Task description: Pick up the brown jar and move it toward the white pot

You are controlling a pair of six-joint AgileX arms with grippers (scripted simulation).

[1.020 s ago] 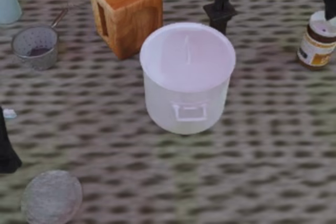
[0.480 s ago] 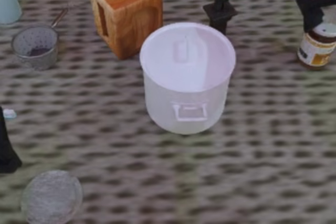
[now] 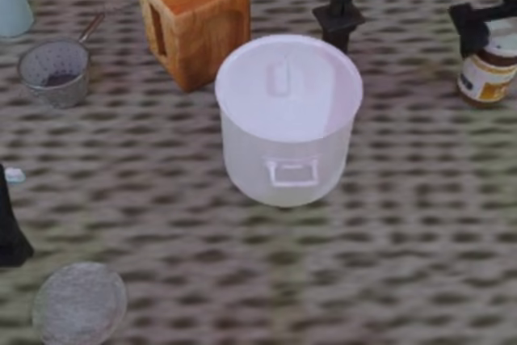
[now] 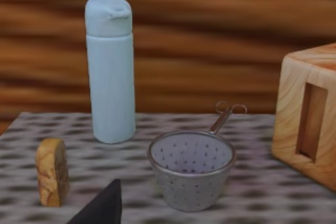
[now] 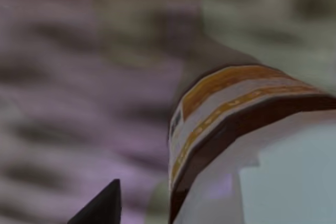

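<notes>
Brown jar (image 3: 487,74) stands on the bench (image 3: 258,264) at the far right edge, well apart from the white pot (image 3: 287,123), which sits mid-bench. Right gripper (image 3: 493,22) is directly over the jar's lid, dark fingers (image 3: 467,23) showing at its left side; the right edge of the view cuts off the rest, so whether they are released or clenched on the jar, cannot tell. Right wrist view is filled by the jar's label and lid at very close range, one finger tip low in the picture.

Progress, as I judge it: approach made, pick not confirmed, jar apparently not lifted; the whole carry leftward toward the pot is left.

Left arm (image 3: 10,224) parked at the near left edge; fingers' state cannot be told.

Containers: pot lidded, contents hidden. Jar lidded, dark brown fill visible through the wall. Mesh strainer (image 4: 191,169) far left, nothing in it that I can make out. Pale blue bottle (image 4: 109,69) capped, behind it.
</notes>
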